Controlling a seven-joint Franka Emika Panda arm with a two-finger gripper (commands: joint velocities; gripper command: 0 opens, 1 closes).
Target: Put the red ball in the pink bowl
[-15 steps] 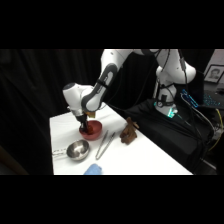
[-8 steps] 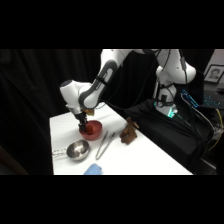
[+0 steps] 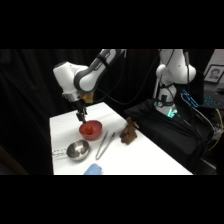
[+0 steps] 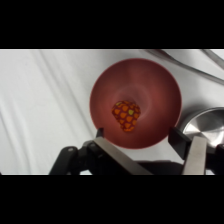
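A: What sits around the pink bowl (image 3: pixel 90 130) on the table (image 3: pixel 145 155)?

B: A shiny steel bowl (image 3: pixel 78 150) lies just beside it, toward the near edge, with a small handle or tab sticking out on its left. Metal tongs (image 3: pixel 105 145) lie flat next to both bowls, and a brown lumpy figure (image 3: pixel 129 132) stands beyond the tongs, apart from the bowls. A bit of something blue (image 3: pixel 93 170) shows at the table's near edge. Nothing lies across the pink bowl's mouth.

A: And the red ball?

B: The red ball (image 4: pixel 126 115) rests inside the pink bowl (image 4: pixel 135 102), down at the bottom near its middle. In the side view it shows only as a brighter spot (image 3: pixel 90 130) in the bowl.

A: How do the things look?

B: The ball is small, slightly egg-shaped, orange-red with a speckled, glossy skin. The bowl is round, shallow and matte, salmon to coral in tone. The steel bowl (image 4: pixel 205 127) is mirror-bright, and the table (image 4: pixel 45 100) is white with faint raised ridges running across it.

A: The arm?

B: It arches over from its base at the upper right and bends down, so the gripper (image 3: pixel 81 116) hangs straight above the far rim of the pink bowl. In the wrist view the gripper (image 4: pixel 150 150) has its jaws spread apart, holding nothing, one finger on each side of the bowl's lower rim.
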